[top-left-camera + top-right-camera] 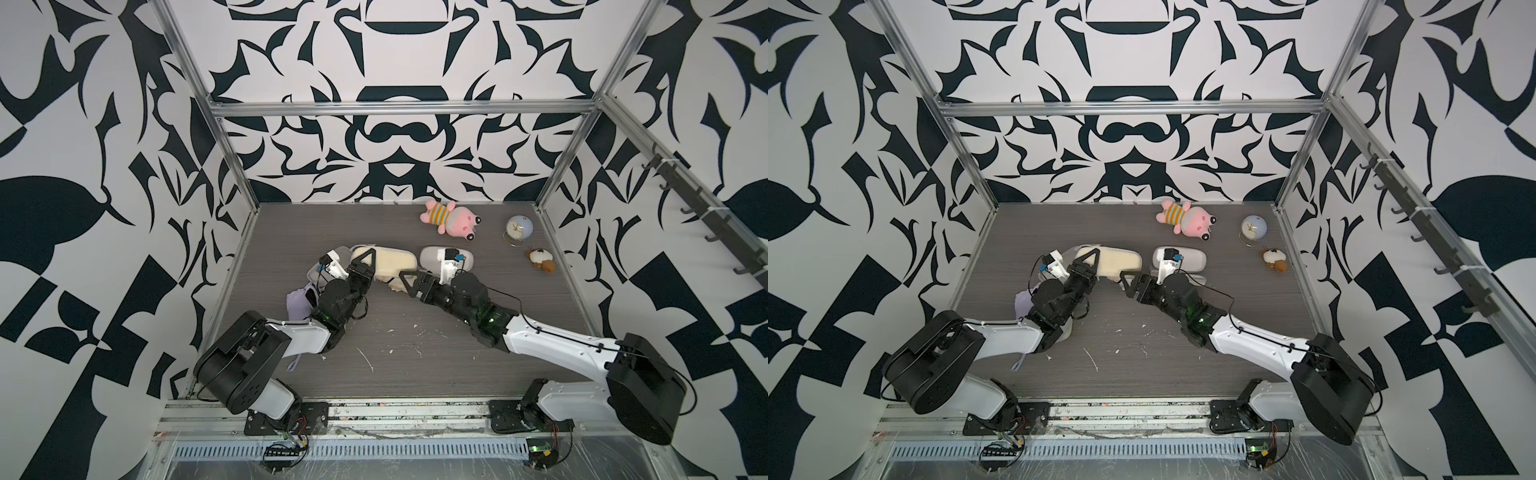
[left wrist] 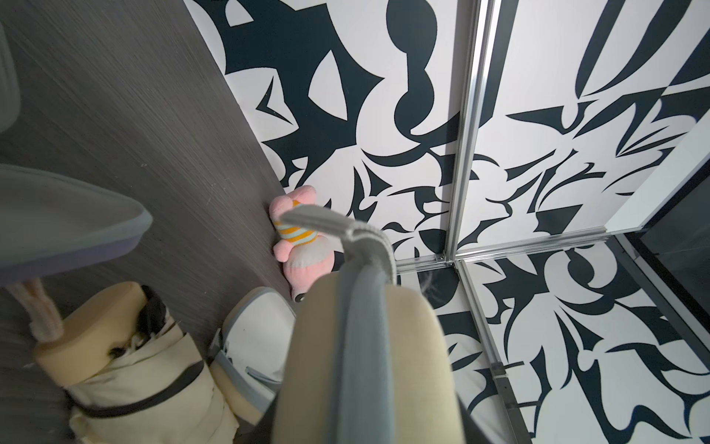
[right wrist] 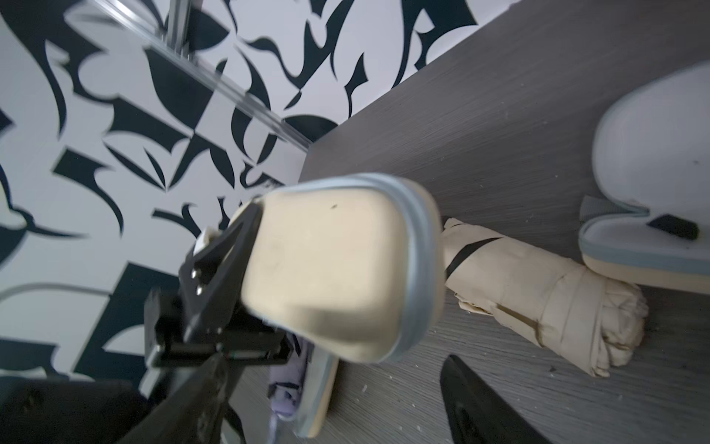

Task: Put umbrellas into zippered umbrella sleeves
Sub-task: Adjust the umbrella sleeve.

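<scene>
One sleeve (image 1: 395, 262) is clamped in left end effector (image 1: 362, 262); umbrella (image 3: 538, 292) lies beside spread-jawed right end effector (image 1: 404, 282).

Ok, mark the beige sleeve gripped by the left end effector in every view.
A top view: beige sleeve over mid-table.
A top view: the beige sleeve, same place.
Left wrist: the beige sleeve fills the lower middle.
Right wrist: the beige sleeve at centre.
Shared landmark: the open pale-lined sleeve beside it.
</scene>
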{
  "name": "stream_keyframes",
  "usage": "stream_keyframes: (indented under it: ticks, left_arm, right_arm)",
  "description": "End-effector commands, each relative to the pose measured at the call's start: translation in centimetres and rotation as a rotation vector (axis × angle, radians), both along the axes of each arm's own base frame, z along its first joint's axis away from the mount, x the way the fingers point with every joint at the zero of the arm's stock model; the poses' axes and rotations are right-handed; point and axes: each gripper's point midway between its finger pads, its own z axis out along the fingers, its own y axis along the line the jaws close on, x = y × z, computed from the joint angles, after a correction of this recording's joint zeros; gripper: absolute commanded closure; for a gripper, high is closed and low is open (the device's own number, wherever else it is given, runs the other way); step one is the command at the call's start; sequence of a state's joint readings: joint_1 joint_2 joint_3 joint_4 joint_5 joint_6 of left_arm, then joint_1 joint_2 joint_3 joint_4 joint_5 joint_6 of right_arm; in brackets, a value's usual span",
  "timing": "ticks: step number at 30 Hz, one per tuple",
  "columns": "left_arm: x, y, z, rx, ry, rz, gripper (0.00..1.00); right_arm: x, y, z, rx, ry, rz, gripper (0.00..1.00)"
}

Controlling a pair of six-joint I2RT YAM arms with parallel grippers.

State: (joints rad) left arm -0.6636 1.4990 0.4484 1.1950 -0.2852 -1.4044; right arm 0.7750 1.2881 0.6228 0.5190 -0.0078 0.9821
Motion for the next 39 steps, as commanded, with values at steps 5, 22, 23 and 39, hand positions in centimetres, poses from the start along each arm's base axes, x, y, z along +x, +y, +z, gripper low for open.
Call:
stream_keyframes:
  ticks: [5,22,23,39]
  left_arm:
    - [-0.9,-2.4,4.2,-0.135,-0.088,-0.008,0.79]
    - [-3.4,4.7,-0.7,0.35,0.124,-0.422,0.2]
    - [-3.7,4.5,-0.1,0.404,0.113,-0.471,0.19]
    - [-7.5,-4.7,0.8,0.348,0.03,-1.02,0.14]
  right_arm:
    - [1.7,2.9,5.3,0.324,-0.078,0.028,0.12]
    - [2.9,0.1,3.5,0.28,0.023,0.229,0.9]
    - [2.1,0.5,3.6,0.249,0.038,0.302,0.92]
    - [-3.1,3.4,4.5,0.115,0.075,0.835,0.93]
